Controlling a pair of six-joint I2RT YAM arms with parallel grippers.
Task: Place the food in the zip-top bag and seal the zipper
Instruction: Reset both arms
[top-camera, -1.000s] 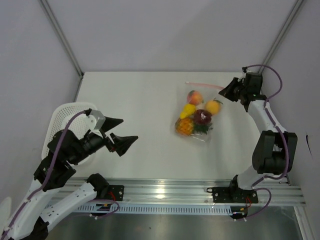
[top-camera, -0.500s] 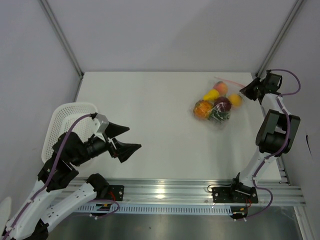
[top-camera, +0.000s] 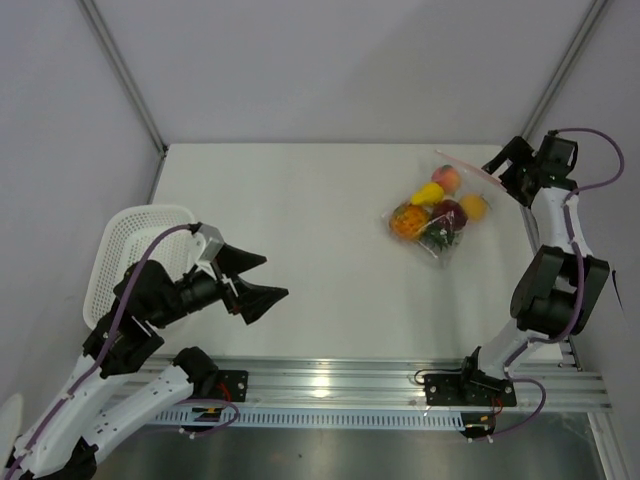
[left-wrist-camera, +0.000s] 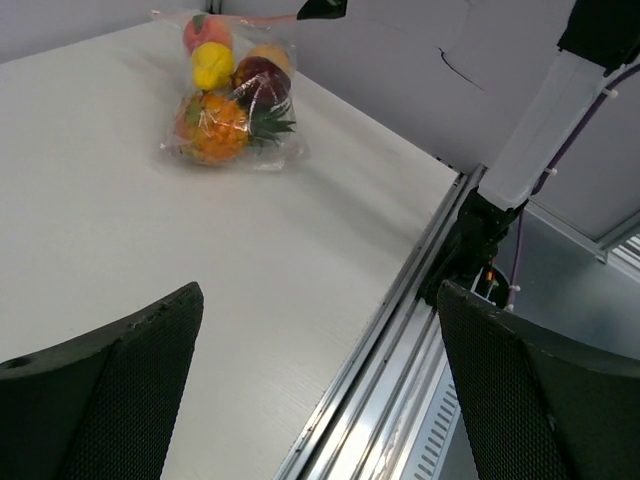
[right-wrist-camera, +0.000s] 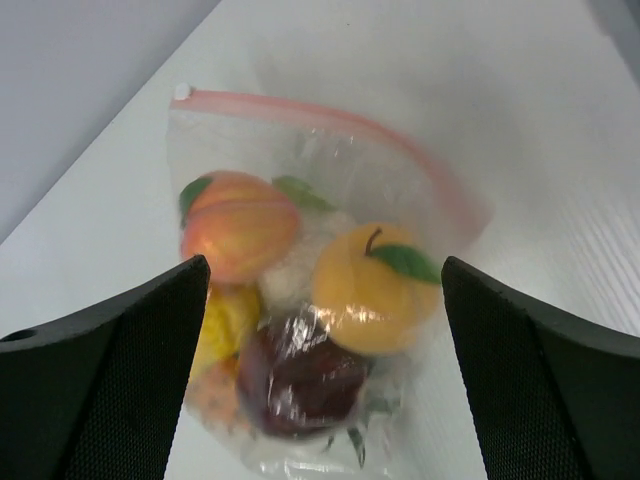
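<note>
The zip-top bag (top-camera: 437, 213) lies on the white table at the far right, and it also shows in the left wrist view (left-wrist-camera: 232, 100) and in the right wrist view (right-wrist-camera: 320, 290). The food (right-wrist-camera: 372, 288) is inside it: a peach, a yellow-orange fruit, a dark red apple (right-wrist-camera: 300, 385) and other pieces. The pinkish zipper (right-wrist-camera: 330, 117) runs as one line along the bag's far edge. My right gripper (top-camera: 502, 172) (right-wrist-camera: 325, 262) hangs open just right of the bag and holds nothing. My left gripper (top-camera: 276, 276) (left-wrist-camera: 318, 288) is open and empty, far from the bag near the front left.
A white lattice basket (top-camera: 128, 240) stands at the left edge, under my left arm. The metal rail (top-camera: 330, 380) runs along the near edge. The cell's walls stand close behind and to the right of the bag.
The right gripper pulled the bag to the right while shut on its edge, then opened and let go. The bag now rests on the table. The left arm shifted only slightly.
</note>
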